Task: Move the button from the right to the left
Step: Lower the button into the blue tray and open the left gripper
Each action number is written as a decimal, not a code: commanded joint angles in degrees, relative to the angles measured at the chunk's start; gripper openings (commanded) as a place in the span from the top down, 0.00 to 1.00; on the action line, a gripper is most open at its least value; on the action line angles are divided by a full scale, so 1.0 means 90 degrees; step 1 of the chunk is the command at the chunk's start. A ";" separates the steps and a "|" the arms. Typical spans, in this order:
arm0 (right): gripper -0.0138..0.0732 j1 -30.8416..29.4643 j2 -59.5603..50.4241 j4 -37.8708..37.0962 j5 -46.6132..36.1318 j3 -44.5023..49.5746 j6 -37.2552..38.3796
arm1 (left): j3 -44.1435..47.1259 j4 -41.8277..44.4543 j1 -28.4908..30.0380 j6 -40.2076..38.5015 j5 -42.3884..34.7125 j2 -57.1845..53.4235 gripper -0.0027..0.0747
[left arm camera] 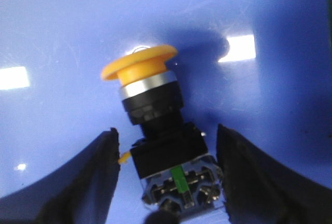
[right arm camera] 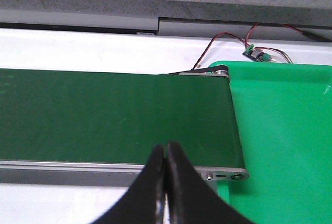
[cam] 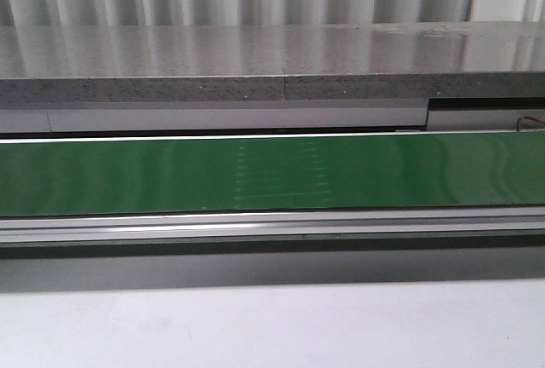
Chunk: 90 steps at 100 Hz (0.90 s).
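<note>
The button point(left arm camera: 155, 130) lies on a blue surface point(left arm camera: 62, 27) in the left wrist view. It has an orange-yellow cap point(left arm camera: 139, 62), a black collar and a boxy contact block with a green tab. My left gripper point(left arm camera: 167, 129) is open, its two black fingers on either side of the contact block; the right one is close against it, the left one a little apart. My right gripper point(right arm camera: 166, 146) is shut and empty over the near rail of the green conveyor belt point(right arm camera: 114, 115). Neither gripper nor the button shows in the front view.
The green belt point(cam: 272, 172) runs across the front view, with a grey stone ledge point(cam: 272, 61) behind it. In the right wrist view a green tray point(right arm camera: 280, 130) sits at the belt's end, and a small circuit board with wires point(right arm camera: 257, 53) lies behind it.
</note>
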 commanded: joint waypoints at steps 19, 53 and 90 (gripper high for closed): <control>0.92 0.0014 0.0017 0.0011 -0.0425 -0.0181 -0.0031 | -0.0180 -0.0088 0.0010 0.0005 -0.0316 -0.0288 0.34; 0.92 0.0014 0.0017 0.0011 -0.0425 -0.0181 -0.0031 | -0.0180 -0.0272 0.0010 0.0005 -0.0324 -0.0641 0.34; 0.92 0.0014 0.0017 0.0011 -0.0425 -0.0181 -0.0031 | -0.0180 -0.1473 -0.0050 0.0005 -0.0543 -0.2037 0.34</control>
